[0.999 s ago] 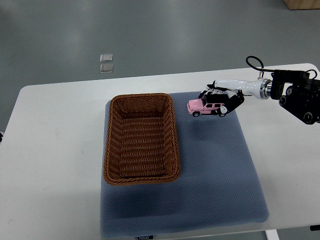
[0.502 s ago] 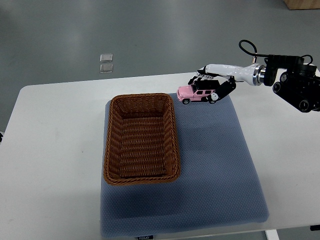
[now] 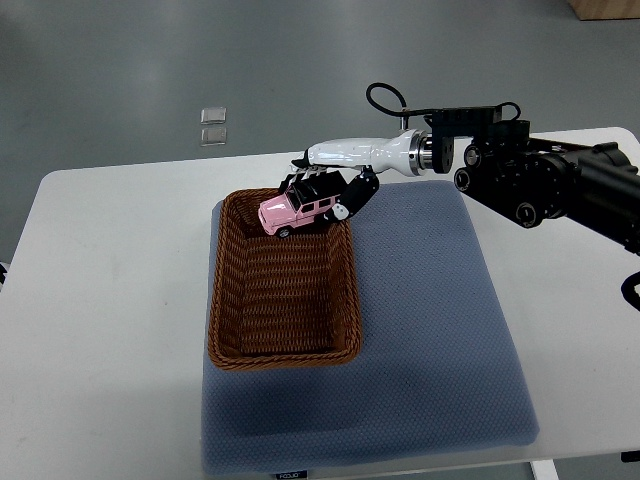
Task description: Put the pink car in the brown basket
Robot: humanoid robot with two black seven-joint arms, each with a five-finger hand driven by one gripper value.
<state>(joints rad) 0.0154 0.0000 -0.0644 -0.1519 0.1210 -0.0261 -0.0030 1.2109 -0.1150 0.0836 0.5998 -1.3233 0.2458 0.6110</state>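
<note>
My right hand (image 3: 335,188) pinches the pink car (image 3: 296,209) by its roof and sides, above the brown basket's (image 3: 283,352) far end; it seems light, rigid, smooth; wheels may roll.

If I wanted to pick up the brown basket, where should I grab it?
Probably the brown basket by its near short rim, coming from the robot's side. That woven edge is bare and thick enough to pinch, while the far end is crowded by the right hand holding the pink car above it.
</note>
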